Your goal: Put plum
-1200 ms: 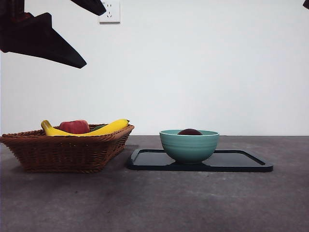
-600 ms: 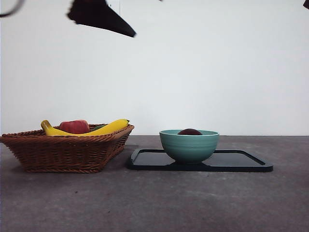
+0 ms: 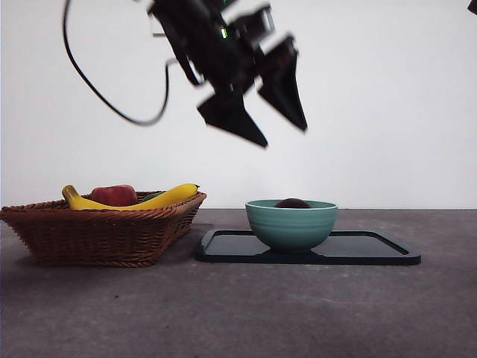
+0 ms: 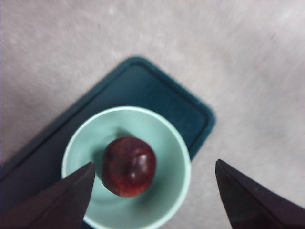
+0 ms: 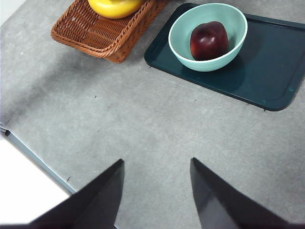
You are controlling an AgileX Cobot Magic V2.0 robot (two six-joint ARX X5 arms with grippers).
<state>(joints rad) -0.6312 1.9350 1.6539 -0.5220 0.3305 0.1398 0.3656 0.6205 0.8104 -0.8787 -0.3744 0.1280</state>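
The plum [image 3: 292,203], dark maroon and round, lies inside the teal bowl [image 3: 291,224]; only its top shows over the rim in the front view. From above, the plum [image 4: 128,166] sits at the bowl's [image 4: 174,138] middle, untouched. My left gripper [image 3: 282,134] hangs open well above the bowl, nothing between its jaws; the left wrist view places this gripper [image 4: 153,163] over the bowl's edge. My right gripper [image 5: 157,161] is open and empty, high over bare table, with the plum [image 5: 208,40] and bowl [image 5: 228,19] far from it.
The bowl stands on a dark tray [image 3: 373,250]. To the tray's left is a wicker basket [image 3: 97,231] holding a banana [image 3: 164,198] and a red fruit [image 3: 114,195]. A black tip [image 3: 472,6] shows at the top right corner.
The left arm swung from the upper left corner rightward and down, and now hangs over the bowl. Plum, bowl, tray and basket have not moved.
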